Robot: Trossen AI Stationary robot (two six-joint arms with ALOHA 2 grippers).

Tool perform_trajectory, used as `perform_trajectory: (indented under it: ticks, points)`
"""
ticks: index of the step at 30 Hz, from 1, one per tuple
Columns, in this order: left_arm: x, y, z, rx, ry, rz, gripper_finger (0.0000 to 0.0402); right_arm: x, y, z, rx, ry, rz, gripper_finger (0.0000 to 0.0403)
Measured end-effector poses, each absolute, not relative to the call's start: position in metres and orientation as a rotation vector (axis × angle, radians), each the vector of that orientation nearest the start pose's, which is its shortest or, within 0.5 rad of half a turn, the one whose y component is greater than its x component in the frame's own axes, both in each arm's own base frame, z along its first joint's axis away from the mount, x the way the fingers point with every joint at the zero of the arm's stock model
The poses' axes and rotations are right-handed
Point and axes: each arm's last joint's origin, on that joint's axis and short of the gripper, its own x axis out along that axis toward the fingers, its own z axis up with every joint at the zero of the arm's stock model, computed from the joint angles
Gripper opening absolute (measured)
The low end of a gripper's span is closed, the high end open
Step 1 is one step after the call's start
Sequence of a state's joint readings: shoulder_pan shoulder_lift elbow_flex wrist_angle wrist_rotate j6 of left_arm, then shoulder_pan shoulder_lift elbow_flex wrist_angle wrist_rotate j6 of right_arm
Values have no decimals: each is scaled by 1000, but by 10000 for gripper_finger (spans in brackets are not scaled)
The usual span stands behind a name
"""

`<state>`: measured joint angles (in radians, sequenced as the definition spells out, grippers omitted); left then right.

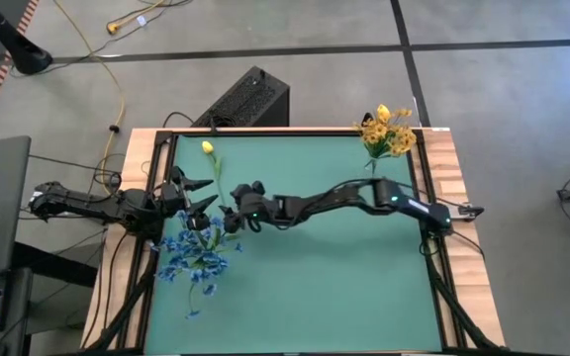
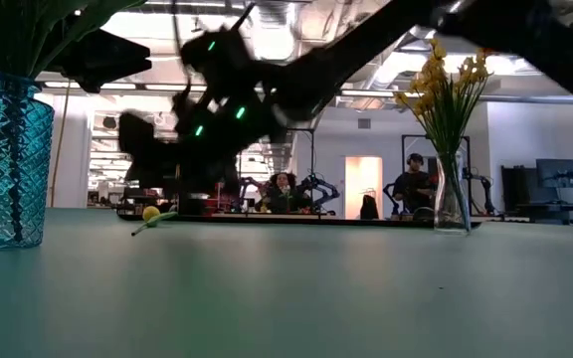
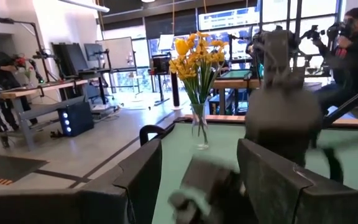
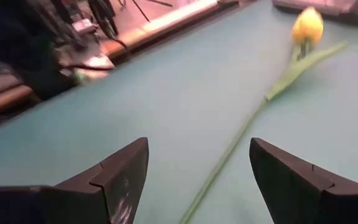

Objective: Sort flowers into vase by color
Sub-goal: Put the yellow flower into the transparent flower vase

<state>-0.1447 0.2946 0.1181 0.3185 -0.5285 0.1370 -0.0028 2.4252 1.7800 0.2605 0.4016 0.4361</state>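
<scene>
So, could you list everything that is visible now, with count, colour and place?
Mat: one, green, covers the table.
Yellow tulip: one, lying on the mat near the far left.
Clear vase: one, with yellow flowers, far right corner.
Blue vase: one, blue glass, with blue flowers, left side of the mat.
Black box: one, on the floor behind the table.
People: several, at desks in the room behind.
Left pincer: open, above the mat beside the tulip stem.
Right pincer: open, straddling the tulip stem, above the mat.
</scene>
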Motion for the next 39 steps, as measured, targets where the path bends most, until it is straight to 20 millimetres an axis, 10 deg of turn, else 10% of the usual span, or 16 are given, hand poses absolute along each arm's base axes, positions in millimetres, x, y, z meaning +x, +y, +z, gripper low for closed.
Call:
perform_trajectory:
  ticks: [13, 25, 34, 39]
  points:
    - [112, -2, 208, 134, -86, 394, 199, 582, -27, 78, 236, 359, -590, 306]
    - [112, -2, 205, 159, -55, 393, 199, 571, -23, 61, 195, 572, -739, 239]
    - [113, -2, 203, 161, -37, 391, 199, 561, -28, 88, 272, 702, -679, 30]
    - [113, -2, 202, 150, -29, 389, 199, 541, -30, 125, 235, 866, -672, 27]
